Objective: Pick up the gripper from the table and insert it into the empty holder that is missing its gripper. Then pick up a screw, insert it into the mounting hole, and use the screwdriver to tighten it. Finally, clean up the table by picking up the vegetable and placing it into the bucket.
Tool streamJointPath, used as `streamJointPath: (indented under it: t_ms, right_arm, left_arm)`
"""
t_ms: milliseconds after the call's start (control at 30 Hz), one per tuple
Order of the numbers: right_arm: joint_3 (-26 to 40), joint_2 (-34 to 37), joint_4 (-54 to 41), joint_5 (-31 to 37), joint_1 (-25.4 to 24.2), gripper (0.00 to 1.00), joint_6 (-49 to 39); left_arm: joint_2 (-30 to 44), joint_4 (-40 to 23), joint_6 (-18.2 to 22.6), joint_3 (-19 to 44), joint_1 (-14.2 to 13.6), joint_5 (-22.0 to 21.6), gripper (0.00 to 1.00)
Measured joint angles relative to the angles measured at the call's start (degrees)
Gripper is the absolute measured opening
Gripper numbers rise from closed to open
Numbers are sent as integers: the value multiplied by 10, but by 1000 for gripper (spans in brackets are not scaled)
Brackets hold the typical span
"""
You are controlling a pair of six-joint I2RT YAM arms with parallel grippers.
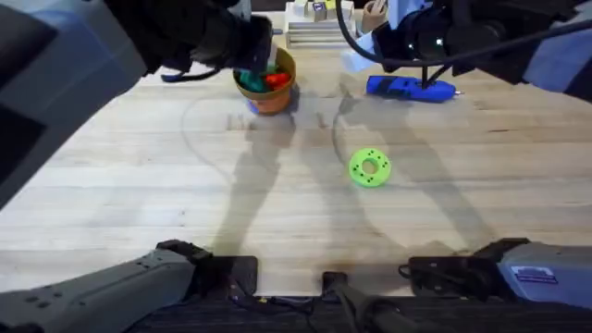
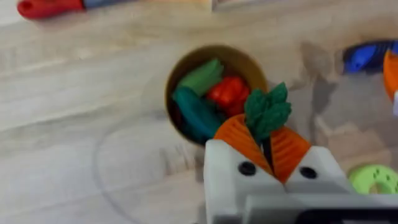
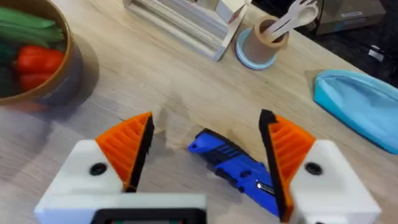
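My left gripper [image 2: 264, 134] is shut on the vegetable [image 2: 267, 111], a dark-green leafy bundle held between its orange pads. It hangs just above the rim of the bucket [image 2: 214, 93], a terracotta pot [image 1: 270, 85] with green and red toy vegetables inside. My right gripper [image 3: 207, 118] is open above the blue screwdriver [image 3: 239, 165], which lies flat on the table [image 1: 412, 89] between and below the spread fingers. No loose gripper is in view; the orange gripper fingers sit in their white holders with black screws.
A bright-green disc with holes [image 1: 370, 167] lies mid-table. A red-handled tool [image 2: 43, 6] lies beyond the bucket. At the back stand a tan cup [image 3: 267, 37] with white utensils and a metal rack [image 3: 180, 22], with a light-blue pouch [image 3: 360, 106] beside them.
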Motion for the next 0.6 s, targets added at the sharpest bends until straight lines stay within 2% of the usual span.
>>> streamJointPath:
  t_ms: [133, 233, 267, 367, 400, 567, 600]
  right_arm:
    - [0, 0, 0, 0, 0, 992, 0]
    - [0, 0, 0, 0, 0, 991, 0]
    - [0, 0, 0, 0, 0, 991, 0]
    - [0, 0, -1, 0, 0, 990, 0]
    - [0, 0, -1, 0, 0, 991, 0]
    - [0, 0, -1, 0, 0, 991, 0]
    - [0, 0, -4, 0, 0, 991, 0]
  left_arm:
    - [38, 68, -8, 0, 0, -15, 9]
    - [83, 88, -20, 0, 0, -19, 9]
    - [127, 100, -36, 0, 0, -21, 9]
    - [148, 116, -52, 0, 0, -23, 17]
    - [148, 120, -56, 0, 0, -25, 54]
    - [144, 131, -65, 0, 0, -27, 819]
    - [144, 131, -68, 0, 0, -27, 943]
